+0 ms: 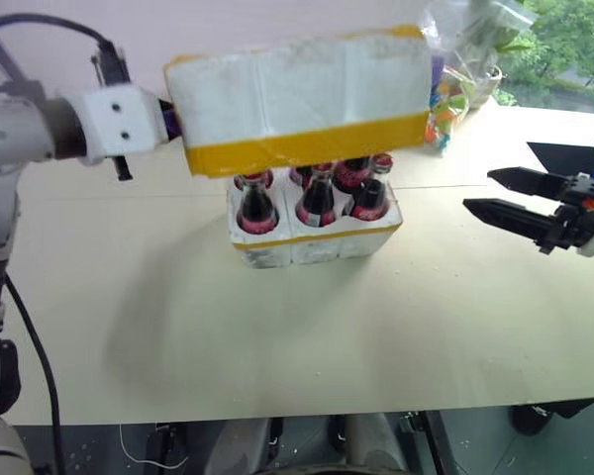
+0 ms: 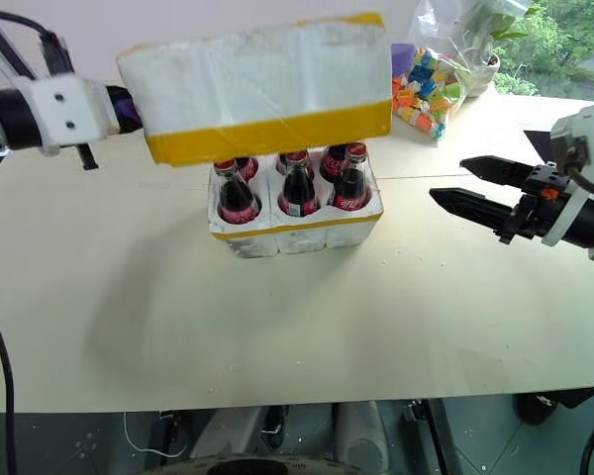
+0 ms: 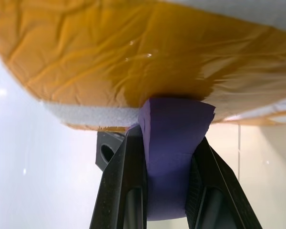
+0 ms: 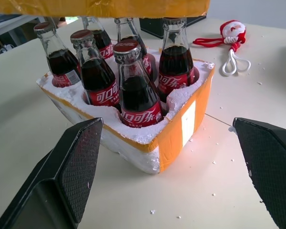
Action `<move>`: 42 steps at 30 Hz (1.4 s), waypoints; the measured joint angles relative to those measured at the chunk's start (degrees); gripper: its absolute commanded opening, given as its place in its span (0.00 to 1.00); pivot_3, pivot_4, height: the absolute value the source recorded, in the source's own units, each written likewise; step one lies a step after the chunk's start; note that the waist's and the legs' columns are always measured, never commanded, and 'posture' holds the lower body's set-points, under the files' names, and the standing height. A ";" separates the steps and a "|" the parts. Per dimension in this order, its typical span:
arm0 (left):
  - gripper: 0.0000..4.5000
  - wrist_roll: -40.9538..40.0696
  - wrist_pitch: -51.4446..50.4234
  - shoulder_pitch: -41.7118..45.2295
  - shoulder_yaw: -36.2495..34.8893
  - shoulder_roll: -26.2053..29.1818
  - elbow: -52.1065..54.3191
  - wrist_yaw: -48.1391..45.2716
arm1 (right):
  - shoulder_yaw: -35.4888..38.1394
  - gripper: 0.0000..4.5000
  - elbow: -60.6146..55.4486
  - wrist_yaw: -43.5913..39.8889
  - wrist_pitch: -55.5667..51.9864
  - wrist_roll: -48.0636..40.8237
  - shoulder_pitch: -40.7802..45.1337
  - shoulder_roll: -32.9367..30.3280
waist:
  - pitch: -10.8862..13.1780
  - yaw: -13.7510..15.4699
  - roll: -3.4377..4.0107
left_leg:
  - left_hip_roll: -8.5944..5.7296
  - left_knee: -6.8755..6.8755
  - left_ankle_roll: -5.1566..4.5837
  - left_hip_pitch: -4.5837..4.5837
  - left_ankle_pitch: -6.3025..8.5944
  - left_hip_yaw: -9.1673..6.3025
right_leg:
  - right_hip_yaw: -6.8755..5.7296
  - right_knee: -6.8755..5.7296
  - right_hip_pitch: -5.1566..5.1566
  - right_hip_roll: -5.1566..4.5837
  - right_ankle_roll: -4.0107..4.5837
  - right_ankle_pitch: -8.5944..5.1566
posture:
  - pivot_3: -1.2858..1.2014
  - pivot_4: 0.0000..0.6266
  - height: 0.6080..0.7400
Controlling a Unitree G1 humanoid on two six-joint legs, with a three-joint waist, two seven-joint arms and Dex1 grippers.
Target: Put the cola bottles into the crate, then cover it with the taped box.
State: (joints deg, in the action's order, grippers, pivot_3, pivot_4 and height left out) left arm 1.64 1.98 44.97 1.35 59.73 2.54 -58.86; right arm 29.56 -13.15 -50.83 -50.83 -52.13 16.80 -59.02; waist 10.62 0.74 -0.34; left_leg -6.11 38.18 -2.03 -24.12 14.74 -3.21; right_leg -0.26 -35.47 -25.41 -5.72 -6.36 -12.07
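Observation:
Several cola bottles (image 1: 317, 203) stand upright in the wells of the crate (image 1: 317, 242), a low white foam tray with a yellow band, at the middle of the table. The taped box (image 1: 297, 94) hangs tilted just above the bottle caps and hides the rear ones. My left gripper (image 3: 169, 138) is shut on a purple tab (image 3: 174, 143) fixed to the box's left end. My right gripper (image 1: 480, 191) stands open to the right of the crate, apart from it, fingers (image 4: 76, 157) pointing at the bottles (image 4: 136, 90).
A clear bag of colourful pieces (image 2: 426, 84) and a potted plant (image 2: 480, 59) sit at the back right. A small Santa toy with a red cord (image 4: 231, 31) and a black box (image 4: 152, 24) lie beyond the crate. The table's front edge (image 1: 277, 414) is near.

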 measured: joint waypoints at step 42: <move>0.99 14.07 2.55 -22.28 -2.25 -1.55 13.70 10.31 | -1.96 1.00 2.15 -0.30 0.93 0.47 1.82 0.67 | -0.01 0.00 0.03 | 0.03 -0.01 -0.17 0.07 0.10 0.01 | 0.03 -0.01 0.03 0.03 0.00 0.00 | 0.52 0.24 0.94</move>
State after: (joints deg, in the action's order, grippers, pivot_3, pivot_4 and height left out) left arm 15.71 4.53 22.69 -0.90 58.17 16.25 -48.55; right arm 27.60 -10.99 -51.14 -49.89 -51.66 18.62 -58.35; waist 10.60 0.74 -0.31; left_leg -6.08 38.18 -2.19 -24.05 14.84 -3.20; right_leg -0.23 -35.48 -25.38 -5.69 -6.36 -12.07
